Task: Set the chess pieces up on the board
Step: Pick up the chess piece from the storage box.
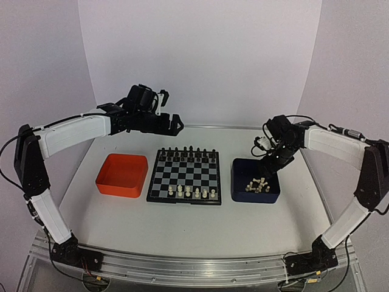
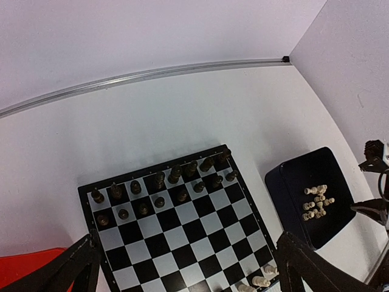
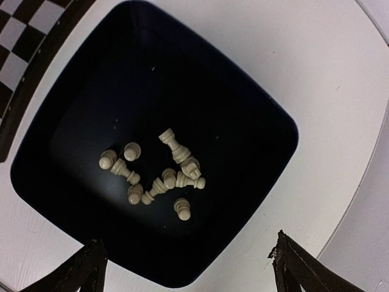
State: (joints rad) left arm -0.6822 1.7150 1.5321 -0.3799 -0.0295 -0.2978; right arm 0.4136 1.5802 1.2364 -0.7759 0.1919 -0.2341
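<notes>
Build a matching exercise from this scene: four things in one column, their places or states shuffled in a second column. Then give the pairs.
Column one
1. orange tray
2. dark blue tray
3. board
4. right gripper

Column two
A. lies between the two trays
B. open, hovering over the dark blue tray
C. left of the board
D. holds loose cream chess pieces

Pairs: 1-C, 2-D, 3-A, 4-B
</notes>
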